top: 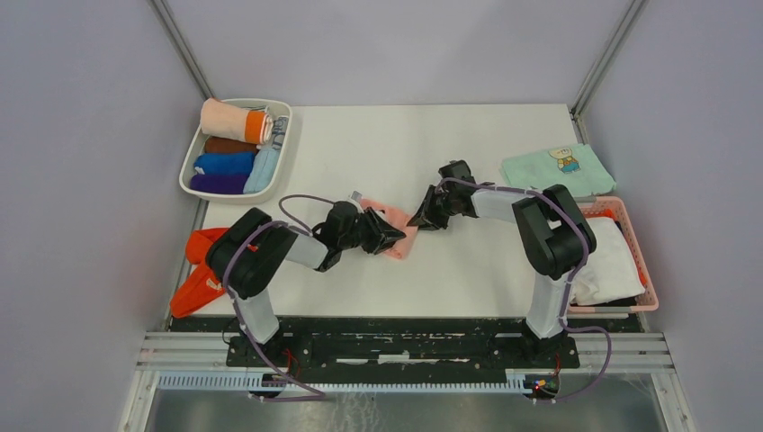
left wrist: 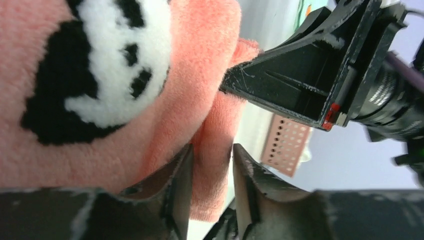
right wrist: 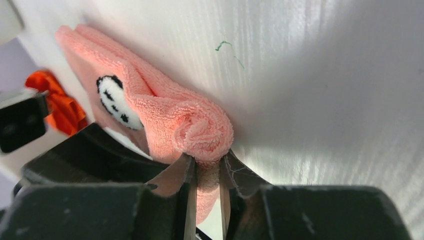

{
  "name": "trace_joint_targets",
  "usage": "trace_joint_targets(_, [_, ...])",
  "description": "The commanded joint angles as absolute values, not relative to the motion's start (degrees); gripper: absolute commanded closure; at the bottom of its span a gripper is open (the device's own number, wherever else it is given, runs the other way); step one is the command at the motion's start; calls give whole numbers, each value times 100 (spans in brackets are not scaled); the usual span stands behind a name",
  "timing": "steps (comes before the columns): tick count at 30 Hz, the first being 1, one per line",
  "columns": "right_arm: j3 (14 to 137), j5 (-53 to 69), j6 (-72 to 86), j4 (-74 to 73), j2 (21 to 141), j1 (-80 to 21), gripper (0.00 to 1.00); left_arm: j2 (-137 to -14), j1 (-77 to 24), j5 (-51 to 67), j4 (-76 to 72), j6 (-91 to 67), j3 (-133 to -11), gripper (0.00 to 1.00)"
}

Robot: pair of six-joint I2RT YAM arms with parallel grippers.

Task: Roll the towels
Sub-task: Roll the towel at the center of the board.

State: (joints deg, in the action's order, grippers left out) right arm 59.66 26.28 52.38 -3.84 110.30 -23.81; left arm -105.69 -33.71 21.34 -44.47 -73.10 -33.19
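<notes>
The pale pink towel (top: 399, 229) with a panda print (left wrist: 100, 65) lies mid-table, partly rolled, between both grippers. My right gripper (right wrist: 207, 156) is shut on the rolled end of the pink towel (right wrist: 200, 130), pinching it from the right. My left gripper (left wrist: 212, 147) stands open, its jaws a little apart with a loose fold of the pink towel (left wrist: 215, 125) between them. In the top view the left gripper (top: 385, 236) is at the towel's near-left side and the right gripper (top: 421, 219) at its right edge. Red-orange towels (top: 198, 270) lie crumpled at the table's left edge.
A white tray (top: 192, 166) at the back left holds several rolled cloths. A mint-green cloth with a cartoon bear (top: 558, 169) lies at the back right. Beside it a pink perforated basket (top: 637, 247) holds white cloth.
</notes>
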Motion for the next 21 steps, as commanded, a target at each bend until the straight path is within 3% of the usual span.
trace_joint_targets(1, [6429,1356,4961,-2179,10769,-2559,91,-9683,-3639,1394,-2733,-6152,-3675,56])
trace_joint_targets(10, [7034,755,5176,-3197,10717,-2788,93,-8556,-5221,-1999,188,-4251,-4909,42])
trace_joint_targets(21, [7096,852,5260,-3290,10754,-2801,93,-9967,-6905,-4642,880,-2372,-6514,40])
